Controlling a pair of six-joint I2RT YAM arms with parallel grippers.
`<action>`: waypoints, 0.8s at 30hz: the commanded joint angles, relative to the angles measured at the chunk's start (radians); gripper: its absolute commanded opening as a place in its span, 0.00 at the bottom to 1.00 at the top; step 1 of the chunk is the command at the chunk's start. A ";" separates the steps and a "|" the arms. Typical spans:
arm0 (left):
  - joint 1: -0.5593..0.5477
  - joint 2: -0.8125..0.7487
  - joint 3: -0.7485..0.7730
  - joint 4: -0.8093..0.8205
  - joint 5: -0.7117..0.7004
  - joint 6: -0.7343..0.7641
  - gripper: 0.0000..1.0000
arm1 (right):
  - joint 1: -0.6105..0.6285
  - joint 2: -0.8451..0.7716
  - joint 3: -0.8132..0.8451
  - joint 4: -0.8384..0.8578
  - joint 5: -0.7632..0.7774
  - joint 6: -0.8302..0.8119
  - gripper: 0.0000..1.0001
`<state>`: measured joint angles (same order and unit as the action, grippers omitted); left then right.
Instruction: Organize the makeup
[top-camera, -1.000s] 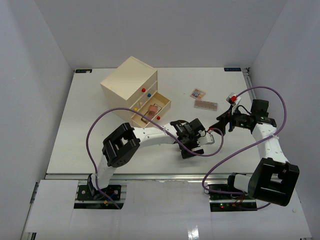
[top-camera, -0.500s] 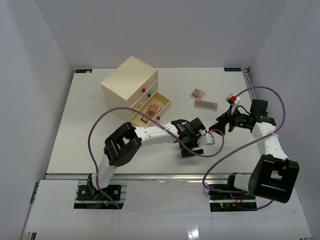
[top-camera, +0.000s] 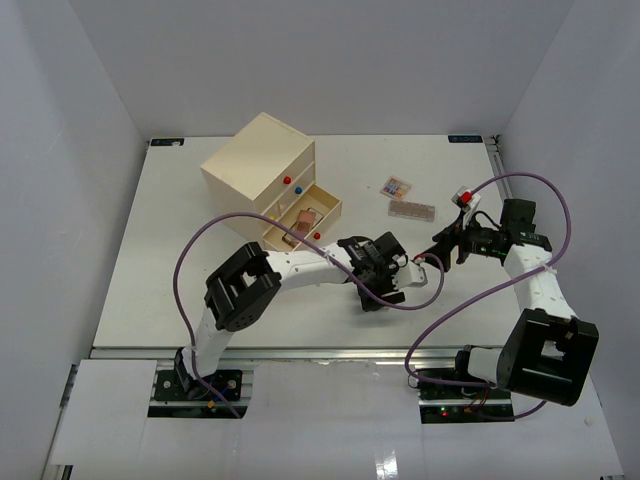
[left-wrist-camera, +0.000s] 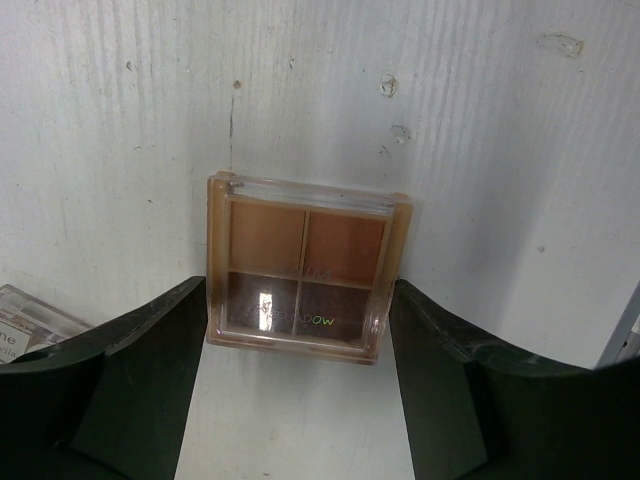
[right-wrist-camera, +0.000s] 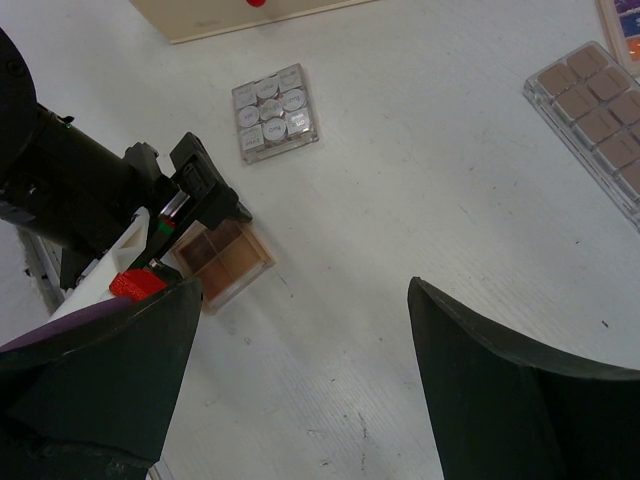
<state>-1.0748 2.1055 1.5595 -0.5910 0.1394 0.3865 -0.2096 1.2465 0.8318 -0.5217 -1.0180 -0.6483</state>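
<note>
Brown four-pan palette (left-wrist-camera: 297, 268) flat on white table (left-wrist-camera: 480, 120), between left gripper (left-wrist-camera: 300, 292) jaws, jaws right at its sides, clamped or not unclear

Table (top-camera: 200, 260) – drawer chest (top-camera: 262, 165) back left, its bottom drawer (top-camera: 305, 218) pulled out, small items inside. Four-pan eyeshadow palette (left-wrist-camera: 300, 268) flat on the table, between the fingers of my left gripper (left-wrist-camera: 298, 300). Nine-pan palette (right-wrist-camera: 274, 112) between it and the chest. Long palette (top-camera: 412, 210) off right – smaller palette (top-camera: 396, 186) just behind it.
</note>
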 joint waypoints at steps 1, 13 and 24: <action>0.023 -0.042 -0.067 -0.034 0.006 -0.079 0.20 | -0.002 -0.011 -0.005 -0.018 -0.057 -0.002 0.90; 0.022 -0.262 -0.211 -0.003 -0.005 -0.182 0.00 | -0.001 -0.037 -0.004 -0.020 -0.059 -0.001 0.90; 0.055 -0.384 -0.122 -0.003 -0.443 -0.284 0.00 | -0.002 -0.067 -0.009 -0.025 -0.090 -0.006 0.90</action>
<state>-1.0535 1.7629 1.3549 -0.6041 -0.0269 0.1453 -0.2092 1.2101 0.8261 -0.5318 -1.0637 -0.6466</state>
